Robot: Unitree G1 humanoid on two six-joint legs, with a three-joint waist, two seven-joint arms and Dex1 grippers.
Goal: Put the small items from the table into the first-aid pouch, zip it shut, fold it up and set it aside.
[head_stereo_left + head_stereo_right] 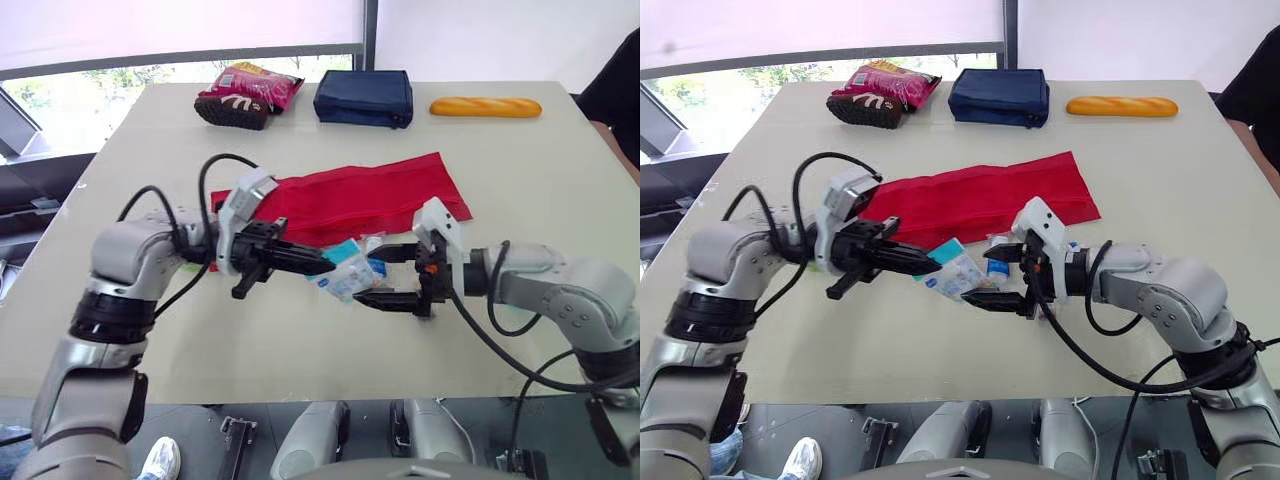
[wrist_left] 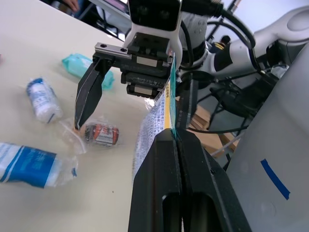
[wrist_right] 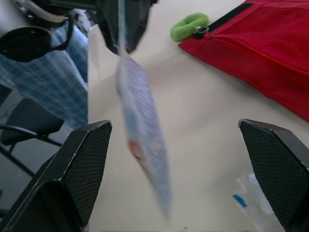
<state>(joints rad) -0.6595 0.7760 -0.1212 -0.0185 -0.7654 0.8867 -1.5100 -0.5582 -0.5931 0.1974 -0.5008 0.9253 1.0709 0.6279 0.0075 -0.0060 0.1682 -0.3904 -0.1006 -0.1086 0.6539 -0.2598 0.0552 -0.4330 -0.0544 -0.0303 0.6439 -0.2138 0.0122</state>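
A: Beige tabletop (image 1: pixel 300 355), matte. Room behind?
B: Window (image 1: pixel 90 90) w/ greenery past far edge, white blind (image 1: pixel 180 25) above. Person's dark sleeve (image 1: pixel 615 90) at right edge.
A: Far-end stock?
B: Snack bag (image 1: pixel 250 92), navy case (image 1: pixel 363 97), baguette (image 1: pixel 485 106), in a row, well apart from arms.
A: Pouch?
B: Red pouch (image 1: pixel 365 195), flat, unfolded, mid-table. Green zip pull (image 3: pixel 189 25) at one end.
A: Loose items?
B: Bandage rolls (image 2: pixel 41 99), teal pack (image 2: pixel 79 65), small wrapped pack (image 2: pixel 101 134), on table near pouch, by the grippers.
A: Grippers?
B: Left gripper (image 1: pixel 325 262): fingers pinched tight on flat packet (image 1: pixel 350 268), held edgewise above table. Right gripper (image 1: pixel 378 275): jaws wide, facing packet. Contact w/ packet: none.
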